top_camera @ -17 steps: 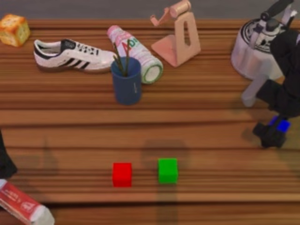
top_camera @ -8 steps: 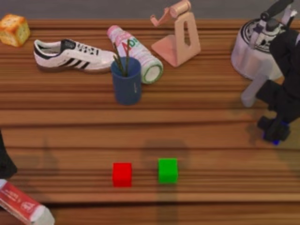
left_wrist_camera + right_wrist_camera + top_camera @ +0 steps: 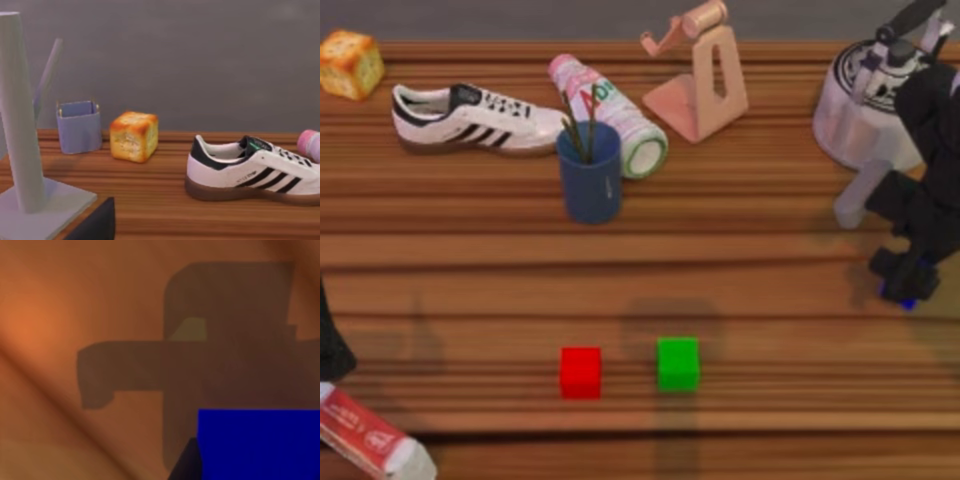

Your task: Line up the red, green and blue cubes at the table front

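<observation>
Toward the front of the table point(image 3: 770, 330), the red cube point(image 3: 580, 372) and the green cube point(image 3: 678, 363) sit side by side, a small gap between them. Far right, my right gripper point(image 3: 903, 280) is down over the blue cube point(image 3: 905, 301), which shows only as a sliver under it. The right wrist view has the blue cube point(image 3: 260, 445) large at one corner, a dark fingertip point(image 3: 189, 465) against its side, and the gripper's shadow on the wood. My left gripper point(image 3: 330, 350) is parked at the left edge, open; one finger point(image 3: 97, 225) shows.
Across the back stand an orange-tan block point(image 3: 350, 62), a white shoe point(image 3: 470, 117), a lying pink-white bottle point(image 3: 615, 120), a blue mug point(image 3: 590, 175) with sticks, a pink stand point(image 3: 705, 85) and a grey kettle point(image 3: 865, 110). A red-and-white carton point(image 3: 370, 440) lies front left.
My right gripper shifted slightly right and dropped over the blue cube, which was already partly hidden a second ago. It has barely moved since half a second ago. The red and green cubes stayed put.
</observation>
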{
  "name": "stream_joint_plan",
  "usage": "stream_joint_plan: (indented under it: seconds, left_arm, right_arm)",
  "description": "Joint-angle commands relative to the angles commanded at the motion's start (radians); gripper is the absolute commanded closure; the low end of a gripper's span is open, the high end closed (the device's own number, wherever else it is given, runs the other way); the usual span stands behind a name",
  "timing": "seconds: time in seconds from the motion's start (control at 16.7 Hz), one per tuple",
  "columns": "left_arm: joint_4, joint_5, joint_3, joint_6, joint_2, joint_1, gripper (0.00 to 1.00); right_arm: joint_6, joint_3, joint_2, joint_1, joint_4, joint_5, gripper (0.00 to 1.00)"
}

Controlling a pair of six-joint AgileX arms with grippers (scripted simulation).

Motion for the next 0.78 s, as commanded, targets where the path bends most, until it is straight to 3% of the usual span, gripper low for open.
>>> stream_joint_plan:
  seconds: [0.78]
  left_arm:
    - [0.000,0.000,0.000,0.000,0.000,0.000,0.00]
  right_arm:
    - [0.006,0.152,-0.121,0.008,-0.264,-0.008,1.00]
